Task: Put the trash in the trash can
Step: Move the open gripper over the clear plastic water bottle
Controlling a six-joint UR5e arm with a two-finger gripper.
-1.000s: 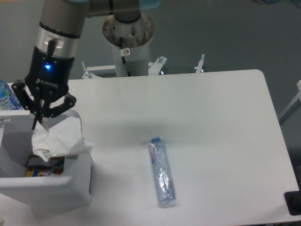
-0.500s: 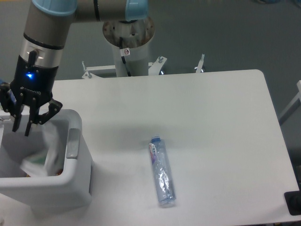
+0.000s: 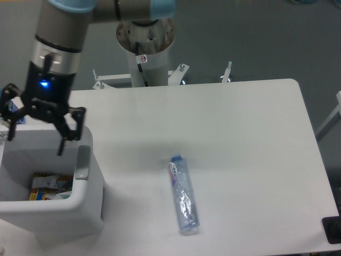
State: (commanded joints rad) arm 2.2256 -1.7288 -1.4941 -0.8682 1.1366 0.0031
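Note:
The white boxy trash can [image 3: 58, 209] with a grey strip [image 3: 81, 161] on its right rim stands at the table's front left. My gripper [image 3: 35, 141] hangs over the can's open top, its fingers spread wide and empty. The crumpled white wrapper is not in the gripper. Only a pale scrap [image 3: 61, 195] shows low in the can beside colourful packaging, and I cannot tell whether it is the wrapper. The slim clear bottle with a pinkish label [image 3: 183, 194] lies on its side on the table, well to the right of the can and the gripper.
The arm's white pedestal [image 3: 145, 42] stands behind the table's far edge. The white table [image 3: 240, 138] ends at the right. A black object [image 3: 333, 230] sits at the front right corner.
One second ago the gripper held the white wrapper over the can. The fingers have since opened wide, and the wrapper has dropped into the can. The bottle has not moved.

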